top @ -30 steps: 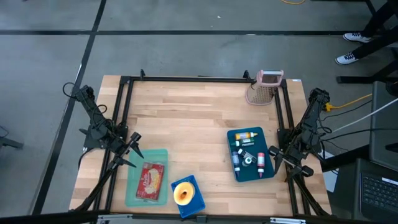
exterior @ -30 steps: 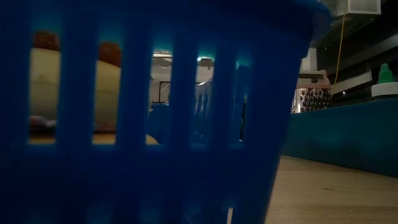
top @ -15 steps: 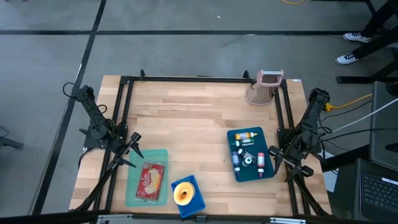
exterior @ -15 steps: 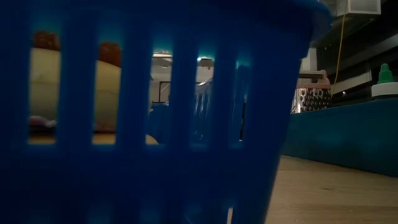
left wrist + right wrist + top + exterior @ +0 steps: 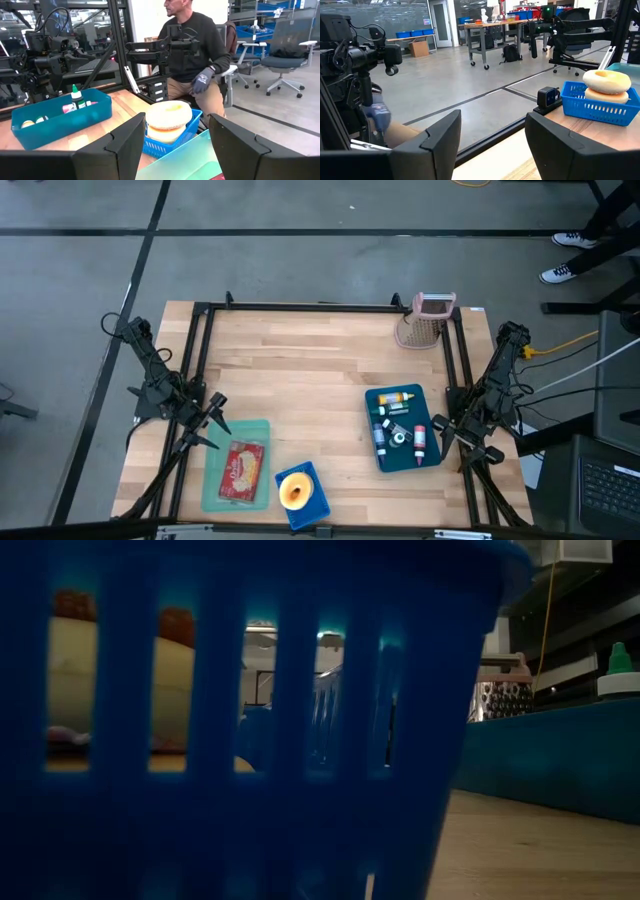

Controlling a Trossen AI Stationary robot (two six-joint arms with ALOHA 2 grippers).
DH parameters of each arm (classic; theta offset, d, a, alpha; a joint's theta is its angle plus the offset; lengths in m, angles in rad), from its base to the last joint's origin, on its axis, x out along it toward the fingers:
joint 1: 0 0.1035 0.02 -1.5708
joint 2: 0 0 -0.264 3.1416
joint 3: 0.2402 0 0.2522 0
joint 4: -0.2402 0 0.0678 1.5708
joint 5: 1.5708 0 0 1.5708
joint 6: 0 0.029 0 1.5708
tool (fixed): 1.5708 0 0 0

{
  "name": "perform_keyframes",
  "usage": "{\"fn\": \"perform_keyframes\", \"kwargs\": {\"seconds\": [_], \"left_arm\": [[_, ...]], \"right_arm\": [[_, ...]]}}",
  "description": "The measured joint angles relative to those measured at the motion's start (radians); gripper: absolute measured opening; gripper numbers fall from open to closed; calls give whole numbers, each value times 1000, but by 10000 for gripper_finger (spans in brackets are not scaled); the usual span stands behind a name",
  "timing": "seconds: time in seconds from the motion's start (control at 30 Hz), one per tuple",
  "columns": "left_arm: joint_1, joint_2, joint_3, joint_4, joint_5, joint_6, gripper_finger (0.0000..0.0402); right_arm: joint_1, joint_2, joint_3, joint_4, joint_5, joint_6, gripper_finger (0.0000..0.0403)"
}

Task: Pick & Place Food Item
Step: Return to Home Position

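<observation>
High view | left gripper (image 5: 208,420) hovering lower left, spread, empty | right gripper (image 5: 446,429) hovering beside dark blue bin (image 5: 410,464), spread, empty | homing: keeping clear of bin.

Home position: the left arm (image 5: 150,375) sat folded at the left edge of the surface (image 5: 300,370), the left gripper (image 5: 213,420) pointing inward with its fingers (image 5: 125,145) spread apart and empty. The right arm (image 5: 495,385) mirrored it at the right edge, the right gripper (image 5: 441,432) likewise spread wide.
</observation>
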Motion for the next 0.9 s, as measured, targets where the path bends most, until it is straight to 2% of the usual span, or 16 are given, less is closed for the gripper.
{"fn": "perform_keyframes", "kwargs": {"seconds": [0.9], "left_arm": [[0,0,0,0,0,0,216]], "right_arm": [[0,0,0,0,0,0,217]]}}
